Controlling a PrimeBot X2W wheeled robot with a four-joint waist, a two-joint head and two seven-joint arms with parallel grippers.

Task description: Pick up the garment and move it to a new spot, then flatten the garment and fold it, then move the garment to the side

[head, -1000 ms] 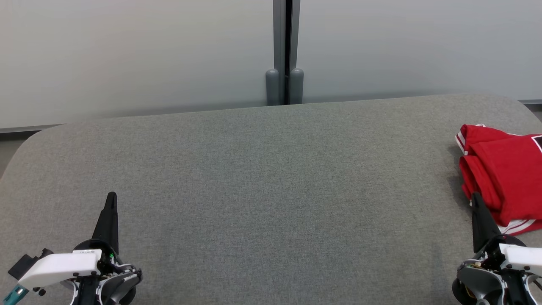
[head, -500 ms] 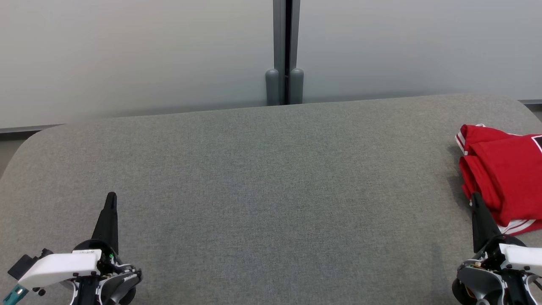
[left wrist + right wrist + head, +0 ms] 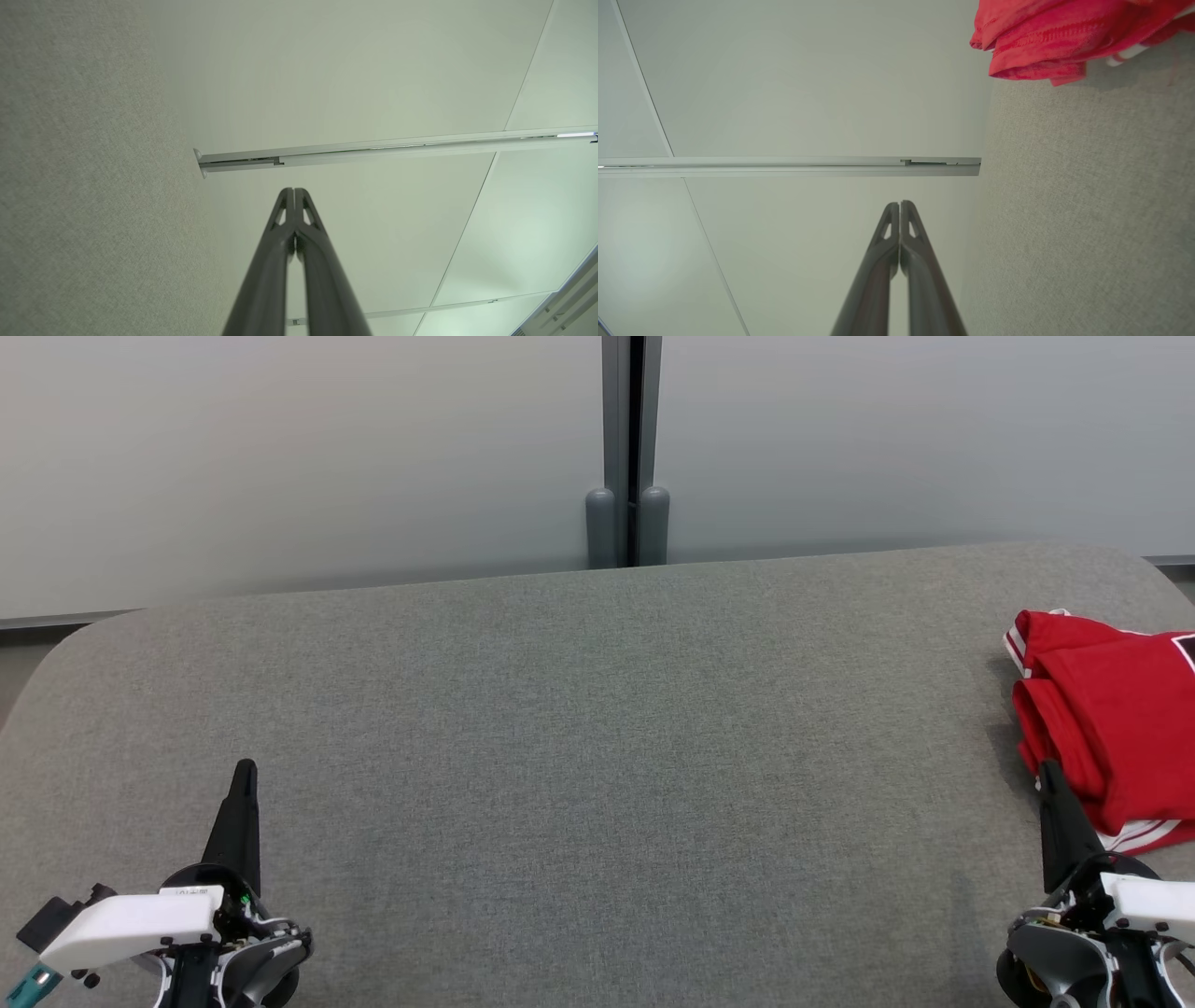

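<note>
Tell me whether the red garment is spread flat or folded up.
Folded up, loosely: the red garment lies in overlapping layers near the grey surface's right edge.

No text, number or brand is legible; the tiny print on the label (image 3: pixel 191 890) atop the left pincer (image 3: pixel 246 767) is too small to read.

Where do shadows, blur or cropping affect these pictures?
Head view: even, soft light; the red garment is cropped by the right edge and shades the grey fabric surface beside it. Right wrist view: the top edge crops it too.
</note>
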